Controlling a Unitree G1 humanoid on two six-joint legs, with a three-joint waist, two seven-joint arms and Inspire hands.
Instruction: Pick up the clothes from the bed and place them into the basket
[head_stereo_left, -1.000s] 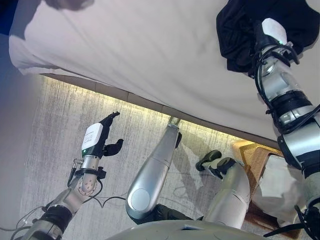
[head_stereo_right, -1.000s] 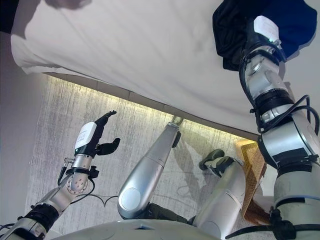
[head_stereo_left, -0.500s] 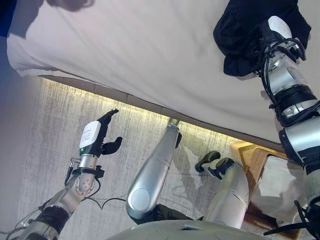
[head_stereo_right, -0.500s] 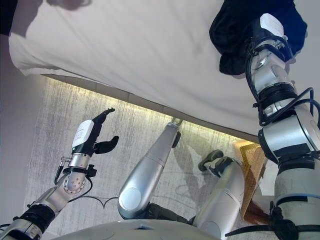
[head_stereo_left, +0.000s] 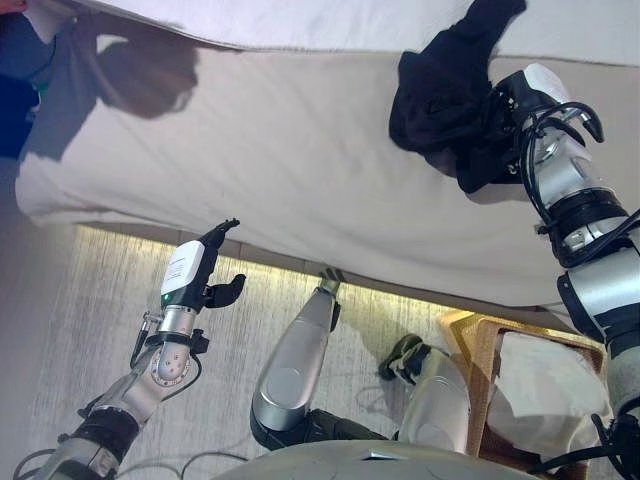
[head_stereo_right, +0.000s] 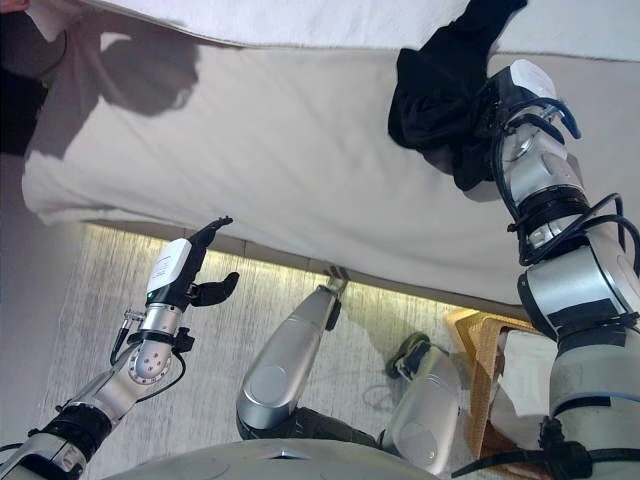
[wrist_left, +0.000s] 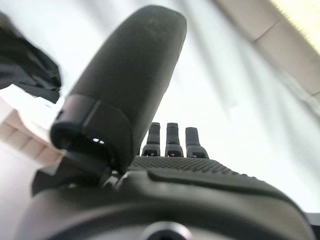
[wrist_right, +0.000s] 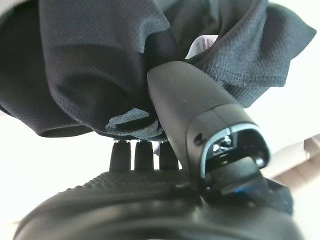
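Observation:
A black garment (head_stereo_left: 440, 95) lies bunched on the beige bed (head_stereo_left: 280, 150) at the far right. My right hand (head_stereo_left: 510, 105) is shut on it. In the right wrist view the thumb (wrist_right: 200, 105) presses into the black garment (wrist_right: 90, 65), and the fingers go under its folds. A woven basket (head_stereo_left: 470, 340) stands on the floor at the lower right with white cloth (head_stereo_left: 545, 385) inside. My left hand (head_stereo_left: 200, 275) hangs open over the floor just before the bed's edge, with nothing in it. Its thumb (wrist_left: 125, 90) stands apart from straight fingers.
A white cover (head_stereo_left: 300, 20) lies along the far side of the bed. Something blue (head_stereo_left: 15, 110) shows at the left edge. Pale striped carpet (head_stereo_left: 110, 290) runs between the bed and me.
The whole picture has shifted, so the camera moved and more of the bed shows. My right hand has closed on the black garment. The left hand keeps its pose.

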